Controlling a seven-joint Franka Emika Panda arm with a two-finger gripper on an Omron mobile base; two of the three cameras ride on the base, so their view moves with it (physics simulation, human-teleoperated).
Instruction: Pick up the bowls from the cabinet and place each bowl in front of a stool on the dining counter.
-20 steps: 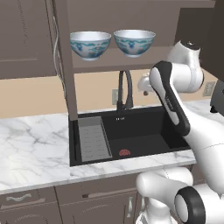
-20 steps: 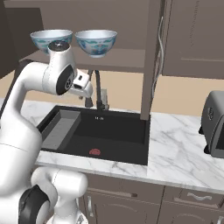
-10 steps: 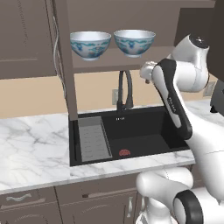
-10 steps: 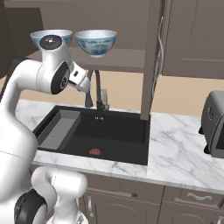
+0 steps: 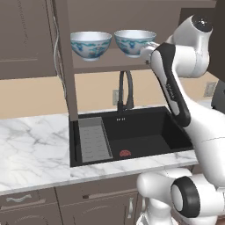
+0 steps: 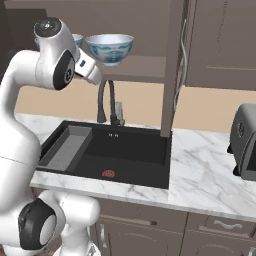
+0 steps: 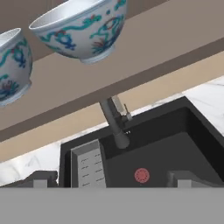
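Arm (image 5: 176, 88) — white, dark-jointed, rising from the base beside the black sink (image 5: 132, 138) and reaching up to shelf height; since a second ago the elbow and hand have lifted from faucet level to the shelf edge, the base views unshifted.

Cabinet (image 5: 61, 39) — dark grey-brown wall unit directly above the sink, door swung open, inner shelf exposed.

Sink — black basin set in the marble worktop (image 5: 30, 149), grooved drain tray at one end, red drain at the floor, dark faucet (image 5: 125, 90) behind it. To the sink's right, a grey toaster (image 6: 245, 142).

Bowls — two, white with blue-teal painting, both upright side by side on the shelf above the sink: left bowl (image 5: 90, 45), right bowl (image 5: 133, 41). The hand is in front of the shelf, still short of both bowls.

Gripper (image 7: 109, 177) — fingertips (image 7: 41, 178) spread wide, nothing between them, below the shelf edge.

Writing — none legible.
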